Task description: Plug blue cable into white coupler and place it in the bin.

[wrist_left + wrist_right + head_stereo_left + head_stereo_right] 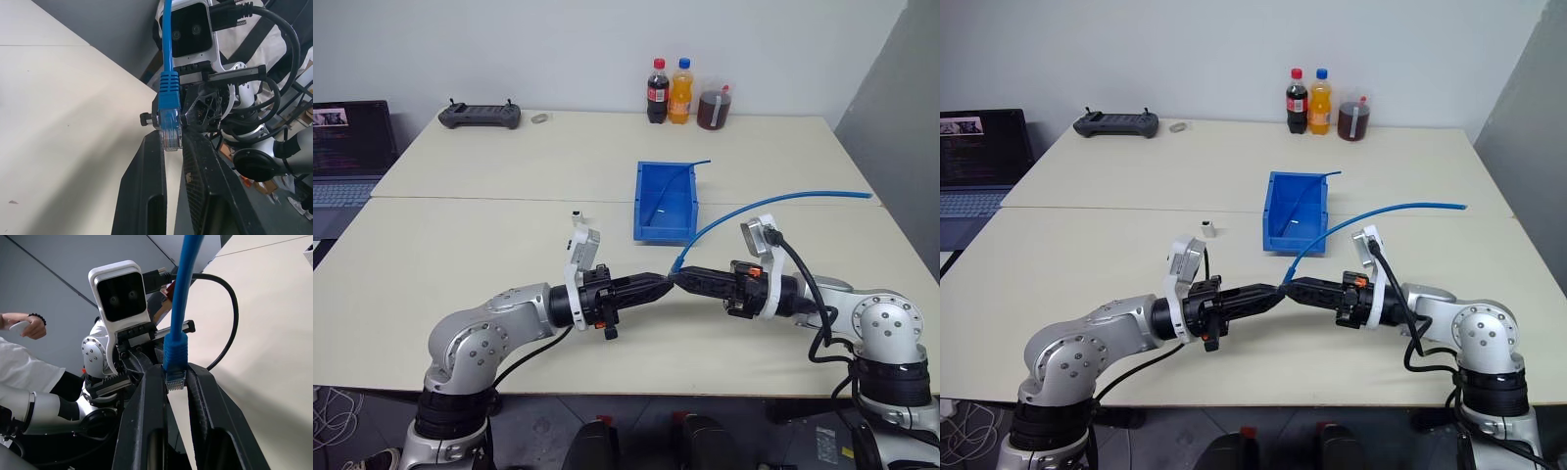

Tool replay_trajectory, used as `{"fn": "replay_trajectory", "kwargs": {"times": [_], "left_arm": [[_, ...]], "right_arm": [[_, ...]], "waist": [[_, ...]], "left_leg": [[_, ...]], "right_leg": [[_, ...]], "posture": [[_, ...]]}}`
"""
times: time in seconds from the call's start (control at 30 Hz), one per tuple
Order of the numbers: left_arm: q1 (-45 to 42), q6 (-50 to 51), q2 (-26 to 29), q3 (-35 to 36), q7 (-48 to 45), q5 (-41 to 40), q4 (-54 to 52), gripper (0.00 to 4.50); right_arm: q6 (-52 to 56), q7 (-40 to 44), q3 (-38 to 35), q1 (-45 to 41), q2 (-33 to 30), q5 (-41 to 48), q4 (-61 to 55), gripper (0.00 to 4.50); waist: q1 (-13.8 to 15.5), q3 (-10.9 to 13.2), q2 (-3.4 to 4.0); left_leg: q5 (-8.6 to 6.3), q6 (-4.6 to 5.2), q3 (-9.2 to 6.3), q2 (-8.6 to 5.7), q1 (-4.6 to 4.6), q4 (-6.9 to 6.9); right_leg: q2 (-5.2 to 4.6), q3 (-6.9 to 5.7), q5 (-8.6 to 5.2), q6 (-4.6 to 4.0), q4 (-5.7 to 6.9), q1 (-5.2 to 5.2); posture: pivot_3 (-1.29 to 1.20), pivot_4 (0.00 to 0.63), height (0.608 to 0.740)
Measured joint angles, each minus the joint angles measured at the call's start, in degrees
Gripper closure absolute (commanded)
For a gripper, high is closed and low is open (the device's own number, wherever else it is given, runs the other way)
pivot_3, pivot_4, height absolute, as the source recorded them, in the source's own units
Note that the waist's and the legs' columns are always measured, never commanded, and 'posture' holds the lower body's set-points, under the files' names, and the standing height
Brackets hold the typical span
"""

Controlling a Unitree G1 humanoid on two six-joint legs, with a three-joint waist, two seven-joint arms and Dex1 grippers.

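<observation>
Both grippers meet tip to tip above the worktop [460,245], near its front edge. Left gripper [658,285] points toward the right one; its jaws are clamped on the clear plug of the blue cable [773,203]. The left wrist view gives this best — plug [169,128] upright between the two black fingers [146,186], blue boot above it. Right gripper [690,279] has its jaws narrow around the same plug end; the right wrist view shows the plug [175,352] sitting between them. From the plug the cable arcs up toward 1 o'clock and runs off to the worktop's right side. The bin [649,201] sits at 12 o'clock from the grippers, a second blue cable [677,184] draped in it. White coupler [577,213] stands alone on the worktop at 11 o'clock — untouched. The right wrist view catches a person's hand [27,326]. Bottles [682,93] and a controller [480,117] at the far edge.
</observation>
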Motion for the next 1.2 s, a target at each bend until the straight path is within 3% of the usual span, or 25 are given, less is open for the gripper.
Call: {"fn": "replay_trajectory", "kwargs": {"times": [0.17,0.53,0.87,1.07,1.2], "left_arm": [[-0.1,-0.2,0.4,-0.1,-0.3,0.1,0.0,4.24],[-0.1,-1.3,2.4,0.0,-1.6,-0.5,0.8,1.98],[3.7,-1.8,7.7,4.2,-1.6,-1.9,-0.2,0.05],[11.5,-12.6,9.5,4.2,2.8,12.8,0.2,0.05],[12.4,-20.9,2.8,2.1,14.9,26.3,5.4,0.05]], "right_arm": [[0.0,1.0,0.9,-1.0,-0.9,-0.1,0.9,4.23],[-0.6,2.4,1.0,-2.6,-2.7,-2.1,3.4,4.23],[-0.7,5.3,1.1,-5.5,-4.4,-3.4,5.5,4.23],[-2.3,8.6,2.0,-6.6,-6.6,-7.2,5.6,4.23],[-4.0,10.4,3.4,-6.6,-6.6,-9.9,5.3,4.23]], "waist": [[0.0,0.0,0.00],[0.0,0.0,0.00],[0.0,0.0,0.01],[0.0,0.1,0.01],[0.3,0.1,-0.07]], "left_leg": [[0.00,0.00,0.00,0.00,0.00,-0.01],[0.00,0.00,0.00,0.01,0.00,-0.02],[0.00,0.00,0.01,0.01,-0.01,-0.04],[0.00,0.00,0.03,0.03,0.01,-0.10],[-0.01,0.01,0.03,0.00,-0.02,-0.06]], "right_leg": [[0.00,0.00,-0.01,0.01,0.00,0.00],[0.00,0.00,-0.01,0.01,-0.02,-0.01],[-0.01,0.01,-0.01,0.01,-0.03,-0.02],[-0.03,0.02,-0.01,-0.02,-0.06,-0.04],[-0.09,0.01,0.00,-0.02,-0.07,-0.02]], "posture": [[0.00,0.150,0.740],[0.00,0.150,0.740],[0.00,0.150,0.740],[0.00,0.150,0.740],[0.00,0.150,0.740]]}}
